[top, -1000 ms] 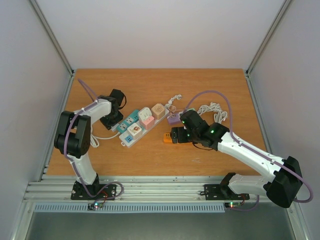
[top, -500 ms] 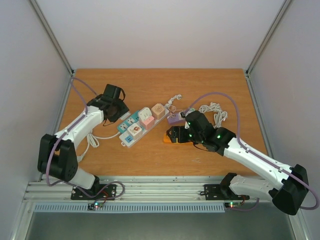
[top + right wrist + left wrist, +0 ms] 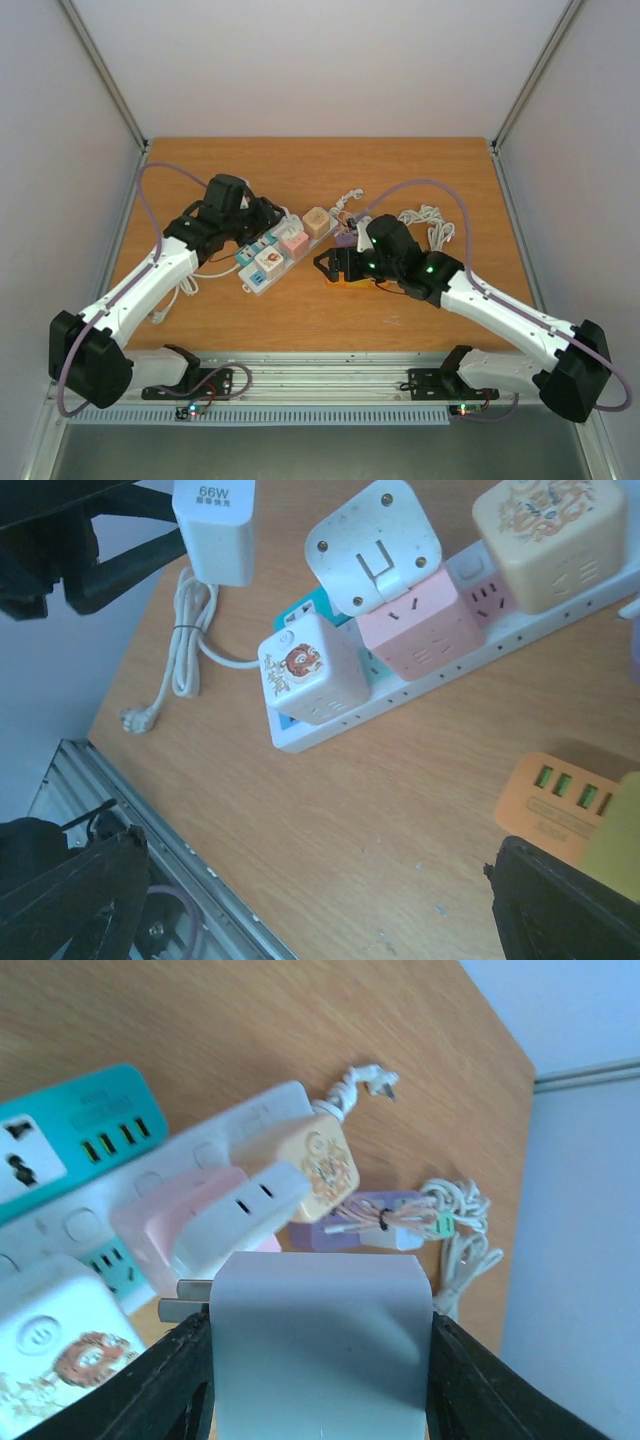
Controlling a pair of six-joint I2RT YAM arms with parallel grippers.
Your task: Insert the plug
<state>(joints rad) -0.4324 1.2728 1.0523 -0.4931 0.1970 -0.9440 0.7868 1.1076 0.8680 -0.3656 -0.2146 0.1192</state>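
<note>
Wooden table (image 3: pixel 420 170), left gripper (image 3: pixel 320 1380) clamping white charger (image 3: pixel 212 535), right gripper (image 3: pixel 320 900) spread wide, orange strip (image 3: pixel 550 800) cropped

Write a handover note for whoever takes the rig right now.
Left gripper: jaws shut on the white charger, prongs bare, held in the air by the power strip.
Right gripper: jaws open, empty, beside the orange adapter.
Done: charger is in hand.
Left: line its prongs up with a free socket on the strip and push in; not yet inserted.
</note>
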